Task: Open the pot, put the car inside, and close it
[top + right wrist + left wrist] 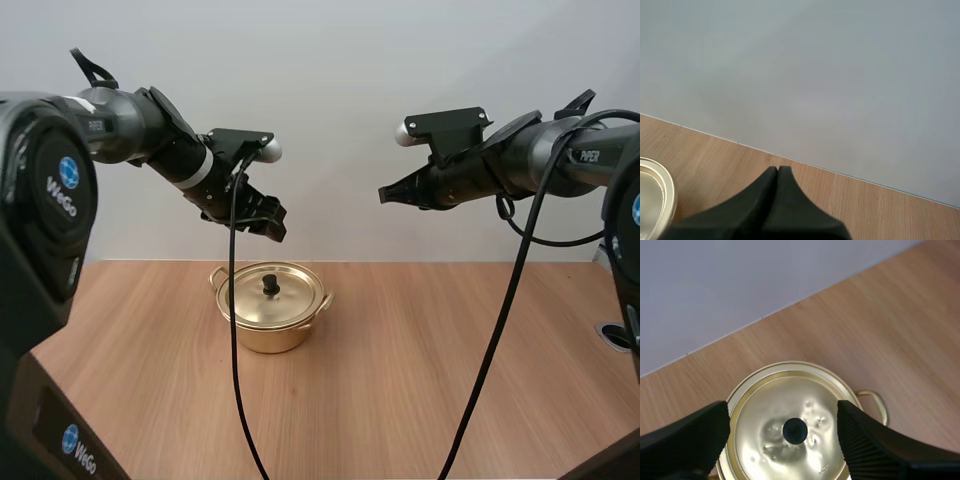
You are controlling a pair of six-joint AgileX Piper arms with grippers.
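A gold pot (pixel 271 322) stands on the wooden table, its lid (pixel 270 296) on and a black knob (pixel 270 285) at the lid's centre. My left gripper (pixel 270 220) hangs open a short way above the pot. In the left wrist view its fingers (pixel 687 437) stand wide apart on either side of the lid (pixel 790 432), with the knob (pixel 795 431) midway between them and well below. My right gripper (pixel 384 195) is shut on nothing, raised high to the right of the pot. In the right wrist view its fingers (pixel 777 172) lie together, the pot's rim (pixel 662 192) beside them.
The wooden table (pixel 420 380) runs to a plain wall at the back. A round metal fitting (pixel 618 336) sits in the table near its right edge.
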